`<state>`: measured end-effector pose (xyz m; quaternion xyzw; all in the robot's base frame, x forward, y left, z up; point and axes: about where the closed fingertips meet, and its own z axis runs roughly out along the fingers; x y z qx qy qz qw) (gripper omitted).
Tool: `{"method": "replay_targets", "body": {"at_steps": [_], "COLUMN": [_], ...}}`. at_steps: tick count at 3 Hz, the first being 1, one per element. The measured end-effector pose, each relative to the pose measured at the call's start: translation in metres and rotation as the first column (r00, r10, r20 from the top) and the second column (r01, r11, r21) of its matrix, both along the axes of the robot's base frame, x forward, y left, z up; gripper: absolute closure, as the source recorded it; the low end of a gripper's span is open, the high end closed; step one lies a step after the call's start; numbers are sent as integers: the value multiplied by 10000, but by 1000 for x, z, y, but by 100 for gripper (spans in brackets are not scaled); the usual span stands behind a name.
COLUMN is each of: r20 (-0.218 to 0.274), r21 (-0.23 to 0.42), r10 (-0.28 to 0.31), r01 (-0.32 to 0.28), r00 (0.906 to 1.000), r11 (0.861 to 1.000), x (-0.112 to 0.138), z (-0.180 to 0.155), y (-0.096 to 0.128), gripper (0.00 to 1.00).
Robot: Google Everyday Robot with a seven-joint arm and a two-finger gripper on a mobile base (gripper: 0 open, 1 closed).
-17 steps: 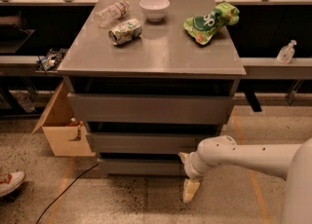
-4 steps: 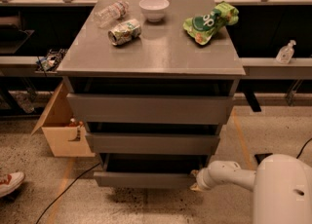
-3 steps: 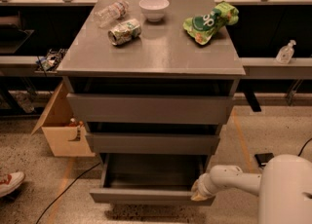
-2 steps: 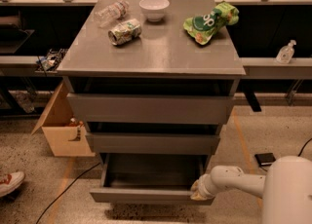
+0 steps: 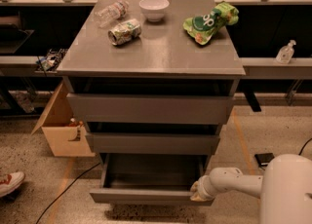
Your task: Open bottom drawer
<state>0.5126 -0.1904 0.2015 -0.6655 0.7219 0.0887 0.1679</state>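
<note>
The bottom drawer (image 5: 146,196) is the lowest and narrowest of three plain grey drawers in the grey cabinet. It stands pulled out toward me, and its shallow grey tray (image 5: 153,172) shows inside with nothing in it. My gripper (image 5: 196,192) is at the right end of the drawer's front edge, at the end of my white arm, which reaches in from the lower right. The middle drawer (image 5: 152,142) and the top drawer (image 5: 148,108) stand above it, pushed in.
On the cabinet top (image 5: 161,52) lie a plastic bottle (image 5: 111,12), a crushed can (image 5: 124,30), a white bowl (image 5: 154,8) and a green chip bag (image 5: 210,21). A cardboard box (image 5: 61,130) stands left of the cabinet. A shoe (image 5: 9,183) is at the far left.
The bottom drawer went from closed to pulled well out, with my gripper drawing back and down along its right front corner. Since about a second ago only my arm has visibly moved.
</note>
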Motion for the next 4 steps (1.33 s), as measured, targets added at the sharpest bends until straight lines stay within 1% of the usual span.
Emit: {"method": "replay_targets", "body": {"at_steps": [1, 2, 3, 4], "r20": [-114, -114, -256, -256], "r21": [-352, -352, 27, 28], "r10": [123, 123, -47, -47], "r01": [-127, -127, 48, 48], "r00": [9999, 9999, 9997, 9997], "r11": [9993, 9993, 10000, 10000], "x": [-42, -42, -89, -86], "z": [-13, -13, -19, -19], "y": [-15, -15, -19, -18], "gripper": [100, 100, 100, 100]}}
